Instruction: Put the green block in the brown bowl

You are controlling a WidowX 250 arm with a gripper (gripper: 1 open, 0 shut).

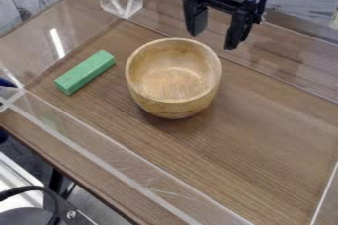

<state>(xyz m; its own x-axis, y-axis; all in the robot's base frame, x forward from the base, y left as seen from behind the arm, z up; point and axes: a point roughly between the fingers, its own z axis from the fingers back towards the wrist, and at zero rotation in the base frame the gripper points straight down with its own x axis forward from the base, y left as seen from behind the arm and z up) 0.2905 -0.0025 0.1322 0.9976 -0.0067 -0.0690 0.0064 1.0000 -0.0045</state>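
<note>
The work surface is a dark wood-grain table (251,140) enclosed by low clear acrylic walls (79,140) along its edges.

**Gripper.** The black gripper (215,27) hangs above the far part of the table, just beyond the far rim of the bowl, pointing straight down. Its two fingers (196,17) stand spread apart with open space between them — released, nothing grasped. The fingertips are clear of the bowl and of the table surface.

**Green block.** The green block (85,72) lies flat on the table near the left edge, close to the clear wall on that side. Its long axis runs diagonally, one end toward the near-left corner and the other toward the bowl. It is apart from the bowl, with a strip of bare table between them, and well apart from the gripper.

**Brown bowl.** The brown bowl (173,78) stands upright near the middle of the table, slightly toward the far side. Its interior shows wood grain and holds nothing. The block is outside it, to its left.

**Other items.** A small clear acrylic bracket (121,2), V-shaped as seen from this view, stands at the far-left corner of the table. Below the near-left edge, black equipment (40,207) with cables is partly visible — too cropped to identify.
</note>
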